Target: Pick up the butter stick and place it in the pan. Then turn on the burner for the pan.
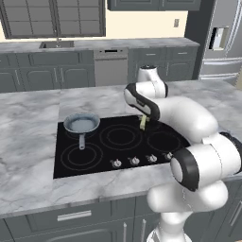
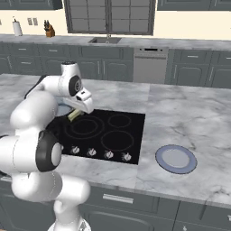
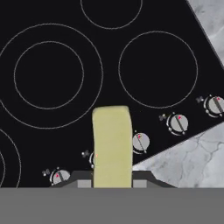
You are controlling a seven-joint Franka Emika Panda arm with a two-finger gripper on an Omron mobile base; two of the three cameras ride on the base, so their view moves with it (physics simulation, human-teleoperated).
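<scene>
Gripper (image 3: pixel 113 183) pinches the butter (image 3: pixel 112 144), holding it in the air above the cooktop (image 1: pixel 123 142), well apart from the pan (image 1: pixel 81 124) at the back left. Pickup looks done; placing it in the pan and turning a knob (image 3: pixel 178 123) remain.

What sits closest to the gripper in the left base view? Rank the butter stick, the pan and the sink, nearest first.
1. The butter stick: held in the gripper, above the cooktop's middle.
2. The pan: to the gripper's left, on the cooktop's far left corner.
3. The sink: on the back counter, far beyond the island.
</scene>
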